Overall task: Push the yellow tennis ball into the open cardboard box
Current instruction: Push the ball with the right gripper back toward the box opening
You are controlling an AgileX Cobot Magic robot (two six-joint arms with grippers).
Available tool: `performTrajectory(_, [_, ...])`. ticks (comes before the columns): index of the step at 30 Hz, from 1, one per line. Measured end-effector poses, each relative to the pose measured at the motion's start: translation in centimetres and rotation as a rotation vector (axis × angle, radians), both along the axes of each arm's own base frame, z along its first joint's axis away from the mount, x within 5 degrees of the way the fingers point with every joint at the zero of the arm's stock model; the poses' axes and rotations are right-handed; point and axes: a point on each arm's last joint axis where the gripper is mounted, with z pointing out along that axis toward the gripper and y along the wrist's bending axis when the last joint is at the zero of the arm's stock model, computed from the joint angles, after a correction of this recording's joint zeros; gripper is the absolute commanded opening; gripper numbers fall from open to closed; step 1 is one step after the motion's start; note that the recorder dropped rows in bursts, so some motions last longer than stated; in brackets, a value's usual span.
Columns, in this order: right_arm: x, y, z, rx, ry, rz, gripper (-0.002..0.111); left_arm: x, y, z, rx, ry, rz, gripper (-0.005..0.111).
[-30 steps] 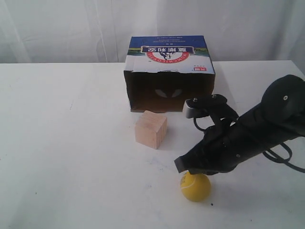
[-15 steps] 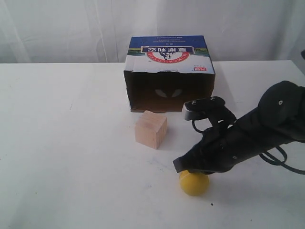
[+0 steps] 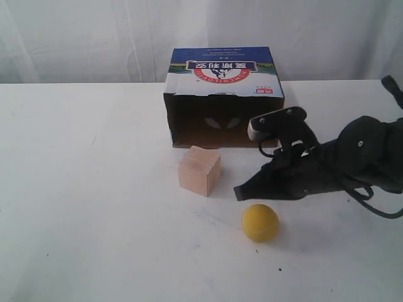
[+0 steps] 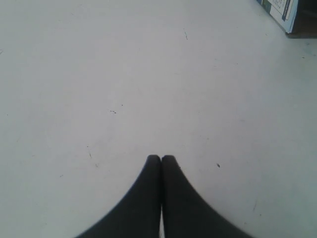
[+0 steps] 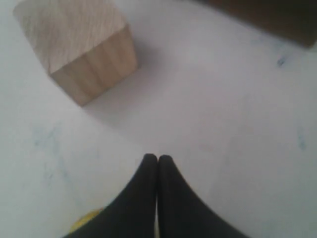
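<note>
The yellow tennis ball rests on the white table near the front, right of centre. My right gripper is shut and empty, its tip just above and behind the ball, apart from it. A sliver of the ball shows beside the shut right gripper in the right wrist view. The open cardboard box lies at the back centre, its dark inside facing the front. My left gripper is shut over bare table and does not appear in the exterior view.
A pale wooden cube stands in front of the box opening, left of the right gripper; the cube also shows in the right wrist view. A corner of the box shows in the left wrist view. White curtains hang behind the table.
The right arm moved off the ball and back toward the box. The ball now lies uncovered, a little nearer the box than it was.
</note>
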Motion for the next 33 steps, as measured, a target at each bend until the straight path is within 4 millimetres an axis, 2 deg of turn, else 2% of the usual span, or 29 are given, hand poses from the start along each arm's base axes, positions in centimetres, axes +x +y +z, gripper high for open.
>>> performTrajectory(5, [0.6, -0.6, 3.2, 0.008, -0.224, -0.044, 0.000, 0.0, 0.0, 0.0, 0.000, 0.000, 0.000, 0.000])
performTrajectory(7, [-0.1, -0.7, 4.5, 0.034, -0.233, -0.030, 0.000, 0.0, 0.0, 0.0, 0.000, 0.000, 0.000, 0.000])
performTrajectory(9, [-1.2, -0.5, 5.0, 0.074, -0.149, 0.001, 0.000, 0.0, 0.0, 0.0, 0.000, 0.000, 0.000, 0.000])
performTrajectory(13, [-2.7, 0.0, 3.8, 0.098, 0.068, 0.058, 0.000, 0.0, 0.0, 0.0, 0.000, 0.000, 0.000, 0.000])
performTrajectory(18, [-1.8, 0.4, 0.1, 0.050, 0.186, 0.040, 0.000, 0.0, 0.0, 0.0, 0.000, 0.000, 0.000, 0.000])
performTrajectory(22, [-0.4, 0.5, -1.0, 0.036, 0.119, -0.019, 0.000, 0.0, 0.0, 0.0, 0.000, 0.000, 0.000, 0.000])
performTrajectory(27, [0.8, 0.1, -1.3, 0.017, 0.010, -0.076, 0.000, 0.0, 0.0, 0.0, 0.000, 0.000, 0.000, 0.000])
performTrajectory(33, [2.2, -0.6, 0.1, 0.010, -0.211, -0.161, 0.000, 0.0, 0.0, 0.0, 0.000, 0.000, 0.000, 0.000])
